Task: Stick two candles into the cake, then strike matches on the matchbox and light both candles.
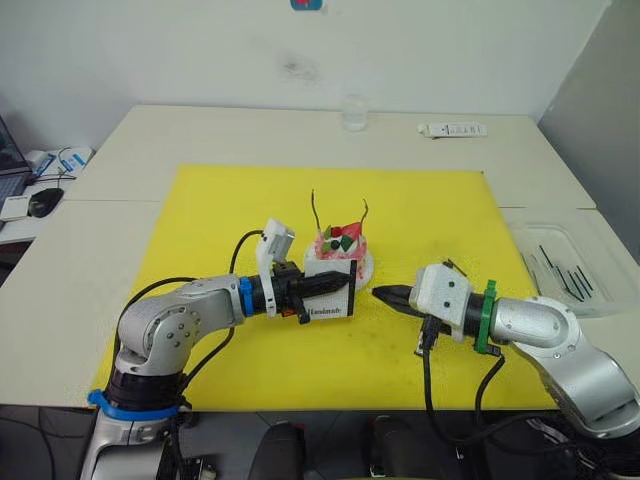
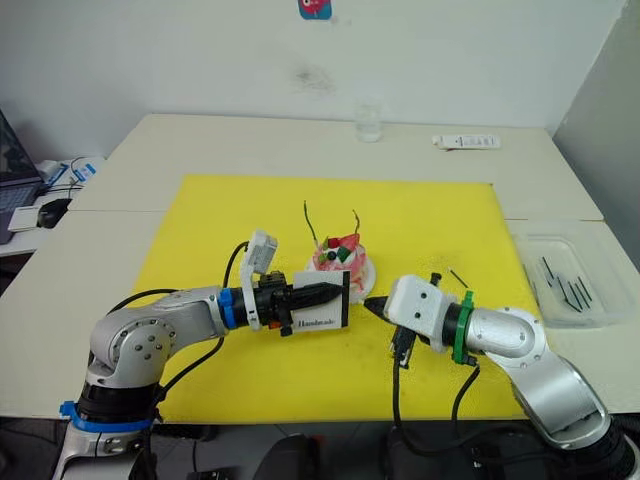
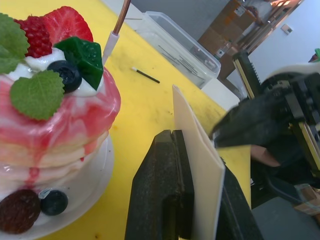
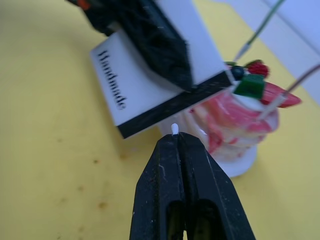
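Cake [image 1: 337, 252]: set on a white plate on the yellow mat [image 1: 200, 210], mid-table; both candles [image 1: 314, 208] are already stuck upright in its top, unlit as far as can be seen.
Matchbox [image 1: 332, 298]: clamped by the left end effector [image 1: 318, 286], held off the mat just in front of the cake, face upright and black strip [image 4: 172, 105] down the right-hand edge, apparently so the strip is offered to the other arm.
Right end effector [image 1: 385, 294]: fingers pressed together on a match [image 4: 174, 128], of which a small pale tip is seen poking out; the tip is just beside the black strip, contact cannot be judged.
Step judged: striking of a match; candle placing appears done, lighting not yet.
Spare matches [image 1: 565, 270]: kept in a clear tray [image 1: 520, 235] at the robot's right, well apart; one more lies loose on the mat [image 2: 458, 279].
Risk judged: little match is exposed, so it may slip or snap when dragged.
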Robot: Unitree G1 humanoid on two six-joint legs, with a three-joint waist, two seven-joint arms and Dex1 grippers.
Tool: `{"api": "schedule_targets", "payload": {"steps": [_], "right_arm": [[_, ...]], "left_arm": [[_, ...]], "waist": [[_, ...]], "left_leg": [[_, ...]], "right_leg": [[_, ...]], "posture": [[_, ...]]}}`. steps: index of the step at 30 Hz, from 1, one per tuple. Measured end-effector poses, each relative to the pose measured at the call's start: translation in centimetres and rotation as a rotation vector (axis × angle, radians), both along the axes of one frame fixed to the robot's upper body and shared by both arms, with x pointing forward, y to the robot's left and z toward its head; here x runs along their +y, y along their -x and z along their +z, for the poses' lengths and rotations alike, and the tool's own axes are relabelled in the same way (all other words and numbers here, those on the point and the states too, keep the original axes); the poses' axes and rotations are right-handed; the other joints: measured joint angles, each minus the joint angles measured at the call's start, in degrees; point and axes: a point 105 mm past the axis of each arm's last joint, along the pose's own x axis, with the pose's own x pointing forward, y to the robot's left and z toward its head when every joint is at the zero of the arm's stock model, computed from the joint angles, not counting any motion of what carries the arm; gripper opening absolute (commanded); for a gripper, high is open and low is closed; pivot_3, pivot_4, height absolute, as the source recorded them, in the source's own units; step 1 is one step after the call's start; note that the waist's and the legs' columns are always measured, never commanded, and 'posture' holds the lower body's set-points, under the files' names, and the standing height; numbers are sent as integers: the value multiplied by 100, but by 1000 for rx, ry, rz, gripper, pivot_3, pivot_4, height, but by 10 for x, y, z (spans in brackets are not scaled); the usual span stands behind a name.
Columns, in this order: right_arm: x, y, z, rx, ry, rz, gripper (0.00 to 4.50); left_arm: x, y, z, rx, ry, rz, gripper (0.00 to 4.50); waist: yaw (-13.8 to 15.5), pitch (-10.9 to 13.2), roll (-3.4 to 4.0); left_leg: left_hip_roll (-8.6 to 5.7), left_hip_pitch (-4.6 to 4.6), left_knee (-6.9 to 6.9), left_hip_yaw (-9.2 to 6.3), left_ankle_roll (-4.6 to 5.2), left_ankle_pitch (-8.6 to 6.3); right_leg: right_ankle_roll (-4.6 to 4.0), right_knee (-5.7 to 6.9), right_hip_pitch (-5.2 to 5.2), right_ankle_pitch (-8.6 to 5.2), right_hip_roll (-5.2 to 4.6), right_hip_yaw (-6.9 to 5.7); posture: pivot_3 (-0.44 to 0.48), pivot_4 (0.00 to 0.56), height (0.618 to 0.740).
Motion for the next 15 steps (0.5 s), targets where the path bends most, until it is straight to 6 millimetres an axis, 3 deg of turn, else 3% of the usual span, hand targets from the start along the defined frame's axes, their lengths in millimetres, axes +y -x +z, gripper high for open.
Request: {"api": "schedule_targets", "payload": {"steps": [15], "right_arm": [[10,-15,-7,-50,60,-15,15]], "left_arm": [[1,1,-3,38,-15,-2,0]], "waist": [[3,0,0]], "left_leg": [[1,0,2,2,-1,0]], "right_leg": [[0,4,-2,0,-3,2]], "posture": [[0,150,740]]}}
